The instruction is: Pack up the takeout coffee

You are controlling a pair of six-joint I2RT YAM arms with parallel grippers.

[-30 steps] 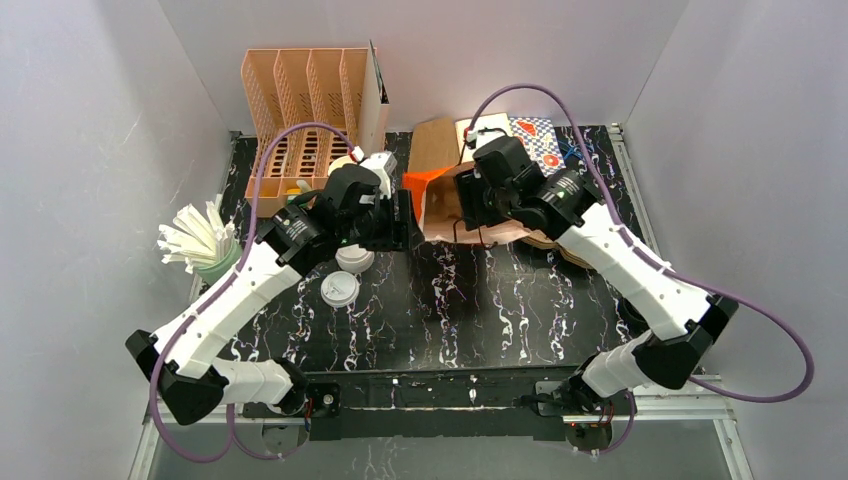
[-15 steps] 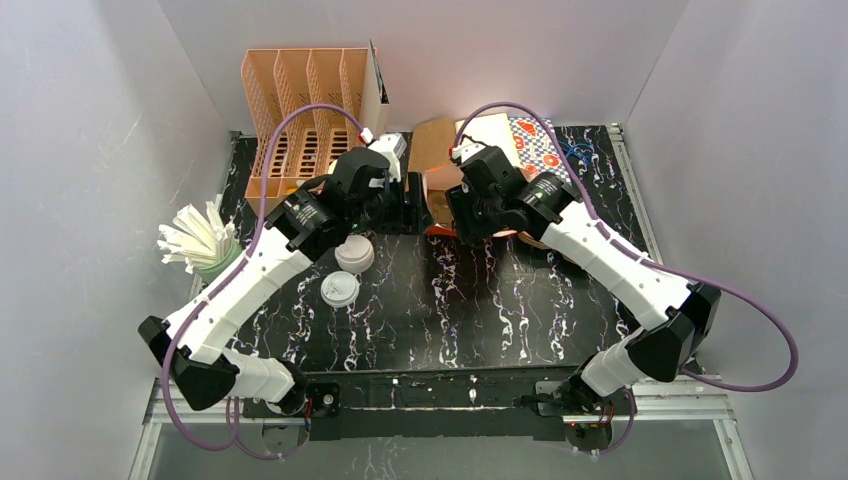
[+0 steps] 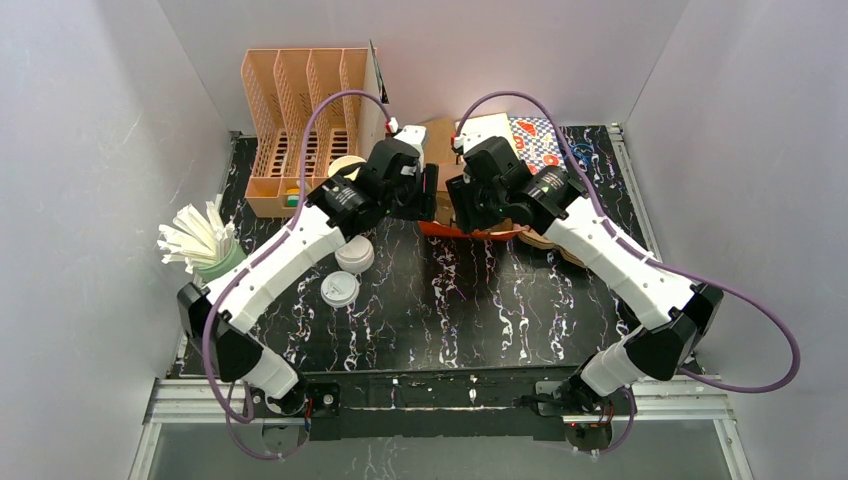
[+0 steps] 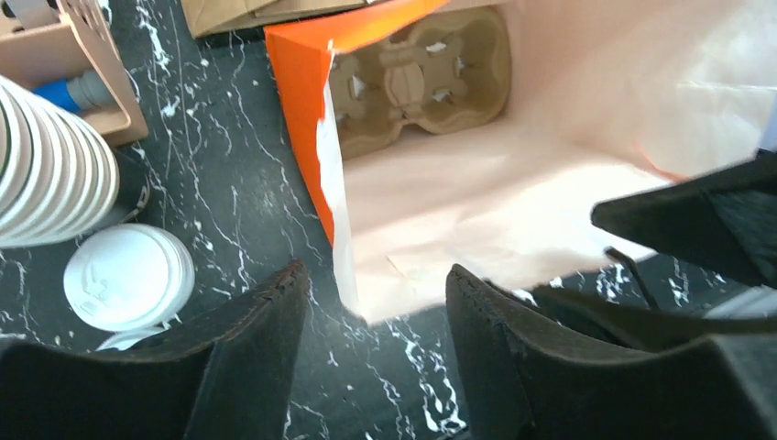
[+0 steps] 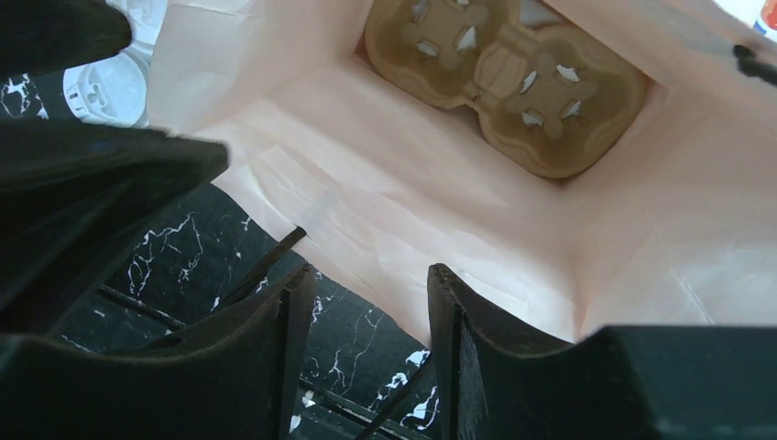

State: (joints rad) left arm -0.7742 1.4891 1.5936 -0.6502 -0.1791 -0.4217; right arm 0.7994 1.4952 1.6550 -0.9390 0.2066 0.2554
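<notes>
No dark green cup shows in any view. An orange paper bag lies at the back middle with its mouth open; its pale inside shows in both wrist views. A brown cardboard cup carrier sits at the bag's bottom, with no cups in it. My left gripper is open, its jaws on either side of the bag's left mouth edge. My right gripper is open at the lower mouth edge. Neither holds anything.
A stack of white cups lies by the peach desk organizer. Two white lids sit left of the bag. A cup of white sticks stands at the far left. Patterned boxes lie at the back right.
My left gripper has moved right and back to the bag's mouth. My right gripper has barely moved over the bag. Now an orange strip and part of the inside of the bag show from above.
</notes>
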